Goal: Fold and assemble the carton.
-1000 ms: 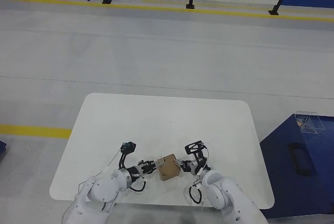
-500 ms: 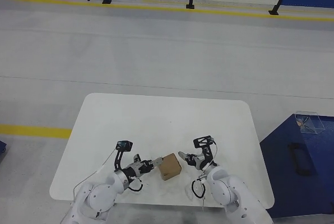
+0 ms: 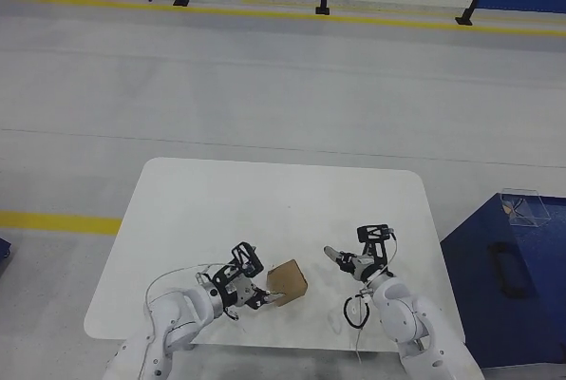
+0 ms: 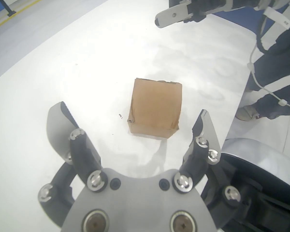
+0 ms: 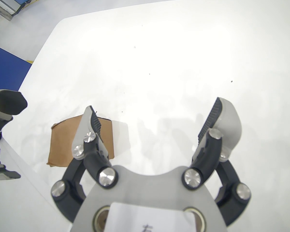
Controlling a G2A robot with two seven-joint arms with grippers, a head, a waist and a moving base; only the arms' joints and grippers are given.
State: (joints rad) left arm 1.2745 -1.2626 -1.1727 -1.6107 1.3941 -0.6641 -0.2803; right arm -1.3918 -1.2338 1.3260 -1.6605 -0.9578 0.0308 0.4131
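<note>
Held left gripper [image 4: 131,112] and right gripper [image 5: 155,106] fingers apart, off the carton [image 4: 157,105]; probably called for squaring up, then squeezing gently.

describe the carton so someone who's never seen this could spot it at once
Find the white table, then its edge nearest the robot. There, between the left gripper and the right gripper, sits the carton: a small brown cardboard box, the only brown thing on the white top.

site: industrial test hall | wide grey floor [image 3: 264,95], yellow lane lines [image 3: 46,222] (two) | blue cabinet [image 3: 520,275]
</note>
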